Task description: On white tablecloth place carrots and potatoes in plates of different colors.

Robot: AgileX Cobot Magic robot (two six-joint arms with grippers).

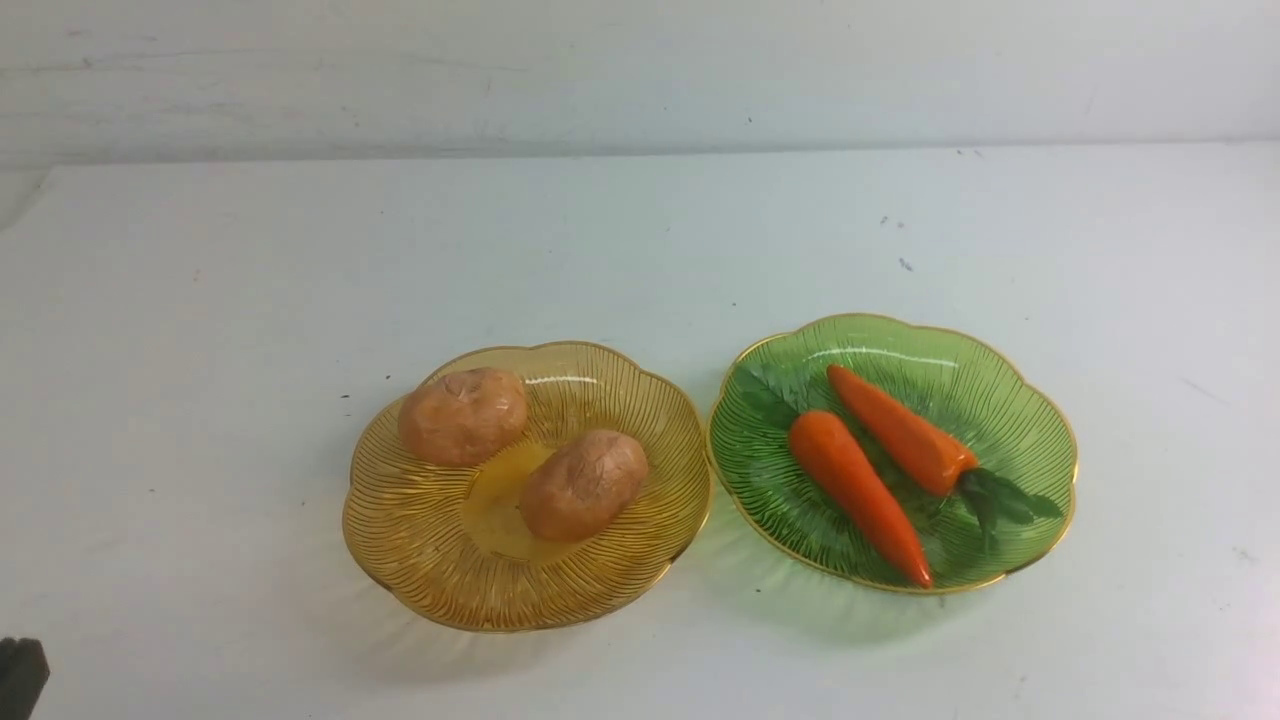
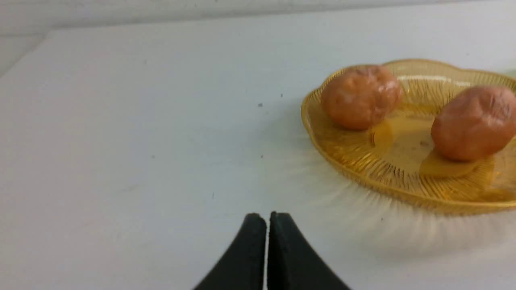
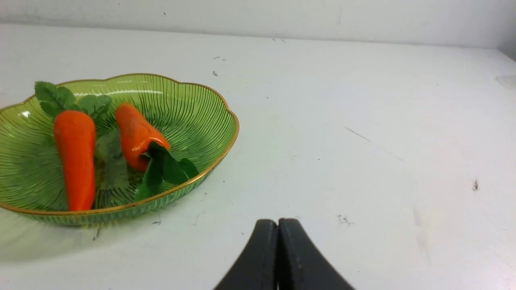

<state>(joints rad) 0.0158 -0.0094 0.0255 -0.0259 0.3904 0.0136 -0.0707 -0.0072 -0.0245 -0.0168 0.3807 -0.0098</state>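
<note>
**Trainee:** So where did the job stand when you looked?

**Operator:** As far as I could judge, it was done. Both potatoes (image 1: 520, 455) lay in the amber plate (image 1: 420, 560), apart from each other, one toward the far-left rim and one nearer the middle. Both carrots (image 1: 880, 470) lay side by side in the green plate (image 1: 1030, 400), pointing opposite ways, so one leafy top sat at the far side and the other at the near right rim. The two plates sat just beside each other on the white tablecloth (image 1: 200, 300); I could not tell whether their rims touched.

**Trainee:** And the grippers?

**Operator:** My left gripper (image 2: 268, 219) had its jaws pressed together on nothing, well above bare cloth, off to the left of the amber plate. My right gripper (image 3: 278, 225) was the same, closed and empty, near the green plate's right side. In the front view only a dark corner showed at the lower left.

**Trainee:** What did the next move call for?

**Operator:** Nothing to pick, I reckoned. At most, drawing both arms back and clear.

**Trainee:** Any room trouble?

**Operator:** Little. Cloth lay open on both outer sides and behind the plates up to the wall (image 1: 640, 70). I minded the scalloped rims, and the table's left edge, which showed in the left wrist view.
</note>
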